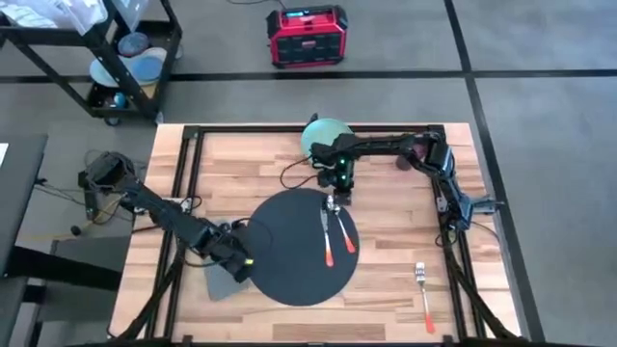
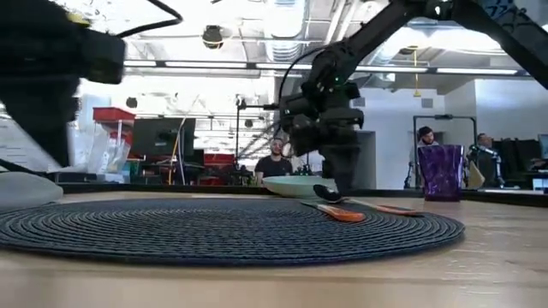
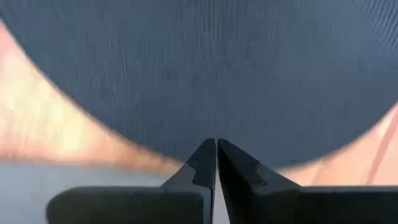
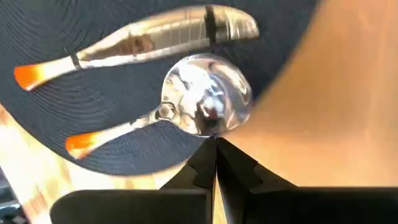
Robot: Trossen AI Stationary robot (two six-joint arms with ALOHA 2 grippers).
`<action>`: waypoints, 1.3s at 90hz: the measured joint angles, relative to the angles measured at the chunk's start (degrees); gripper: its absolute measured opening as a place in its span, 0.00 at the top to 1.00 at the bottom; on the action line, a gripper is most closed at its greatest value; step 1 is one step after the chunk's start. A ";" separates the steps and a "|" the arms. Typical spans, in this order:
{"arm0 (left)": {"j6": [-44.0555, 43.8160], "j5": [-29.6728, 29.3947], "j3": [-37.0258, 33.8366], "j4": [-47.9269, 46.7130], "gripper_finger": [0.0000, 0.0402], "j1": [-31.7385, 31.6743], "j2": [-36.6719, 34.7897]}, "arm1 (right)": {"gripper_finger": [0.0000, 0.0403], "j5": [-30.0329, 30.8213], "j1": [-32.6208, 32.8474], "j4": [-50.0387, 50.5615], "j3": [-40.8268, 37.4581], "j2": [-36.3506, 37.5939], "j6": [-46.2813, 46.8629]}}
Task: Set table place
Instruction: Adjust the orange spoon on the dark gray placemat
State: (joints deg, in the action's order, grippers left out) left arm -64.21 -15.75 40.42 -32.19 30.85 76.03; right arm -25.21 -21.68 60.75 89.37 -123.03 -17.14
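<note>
Placemat [image 1: 294, 253], round, dark grey-black, woven in concentric ribs, lies flat near the middle of the light-wood surface [image 1: 386, 178], toward its front edge in the high view. Pale green plate [image 1: 325, 135] sits at the far edge of the surface, apart from the placemat. Grey napkin [image 1: 220, 281] lies just off the placemat's left rim, partly under the left arm. Purple cup [image 2: 440, 172] stands on the surface, seen in the low view to the right of the plate. On the right part of the placemat lie two pieces of cutlery with orange handle ends: a knife [image 4: 140, 40] and a spoon [image 4: 199, 102], side by side, handles pointing toward the front edge; the spoon bowl lies at the placemat's far rim. A fork [image 1: 422, 292], also orange-handled, lies on bare wood well to the right of the placemat, near the front right corner. Right gripper [image 1: 338, 192] is over the far rim of the placemat, just beside the spoon bowl; fingers closed together, holding nothing. Left gripper [image 1: 241, 261] is at the placemat's left rim, by the napkin; fingers [image 3: 202, 168] nearly together with only a thin slit between them, nothing held. Red-and-black case [image 1: 307, 36] stands on the floor beyond the surface. Black wire cart [image 1: 106, 58] stands at the far left.
</note>
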 joint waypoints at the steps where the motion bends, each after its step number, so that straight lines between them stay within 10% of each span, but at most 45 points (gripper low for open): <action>1: 0.33 -0.19 0.00 0.20 1.00 -0.34 0.00 | 1.00 -0.07 0.05 -0.20 0.03 0.07 0.01; 49: 10.95 -1.80 0.02 8.44 1.00 -10.60 0.02 | 1.00 1.81 1.30 9.00 -5.45 6.42 -0.93; 96: 32.68 -14.62 0.04 29.05 1.00 -13.63 0.04 | 1.00 5.53 11.23 -41.05 -35.73 28.21 31.74; 117: 33.32 -14.62 0.04 28.51 1.00 -14.95 0.04 | 1.00 5.80 16.94 -43.32 -39.01 28.79 39.71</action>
State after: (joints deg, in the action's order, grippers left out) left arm -30.89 -30.37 40.47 -3.68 15.90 76.07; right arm -19.41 -4.74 17.43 50.36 -94.24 22.57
